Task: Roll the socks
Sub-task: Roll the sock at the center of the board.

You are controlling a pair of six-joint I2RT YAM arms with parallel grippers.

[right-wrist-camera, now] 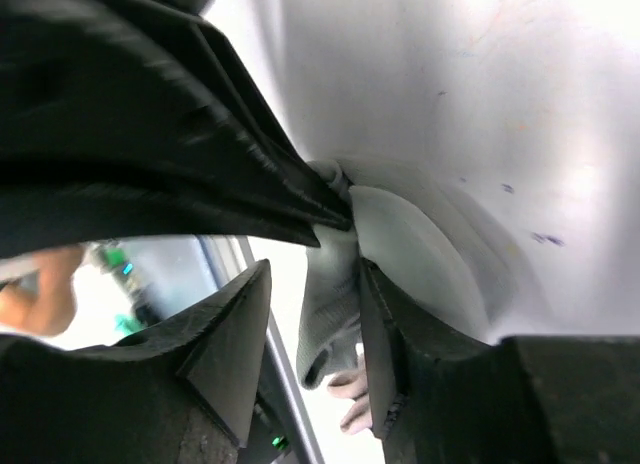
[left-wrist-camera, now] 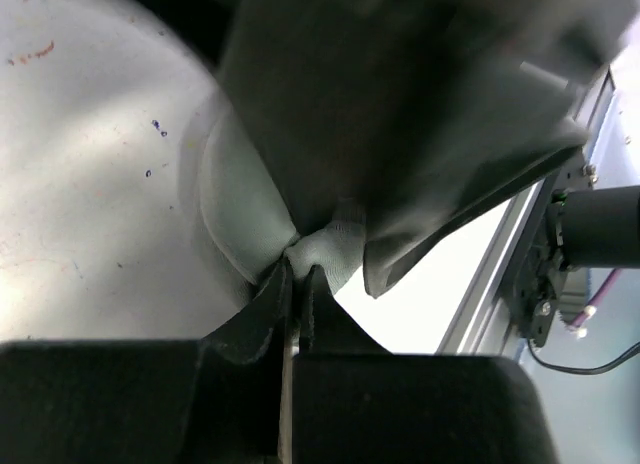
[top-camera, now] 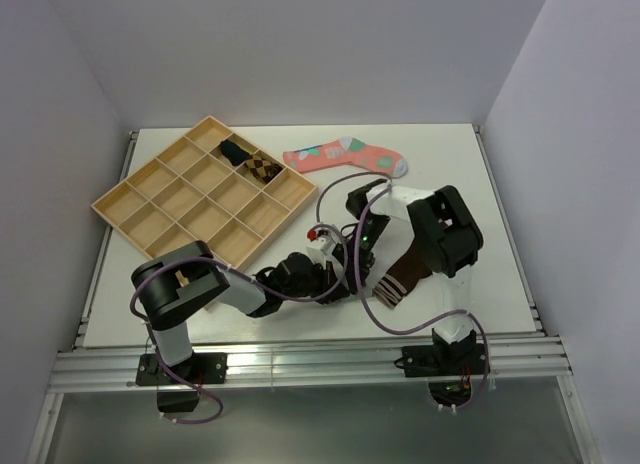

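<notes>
Left hand, low over the table, pinches the grey sock; right hand faces it, spread apart.

Wooden divided tray at back left, pink patterned sock beside it, brown striped-cuff sock by right arm.

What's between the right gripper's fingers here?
A bunched fold of the grey sock lies between the fingers of the open right gripper; the right wrist view shows it.
</notes>
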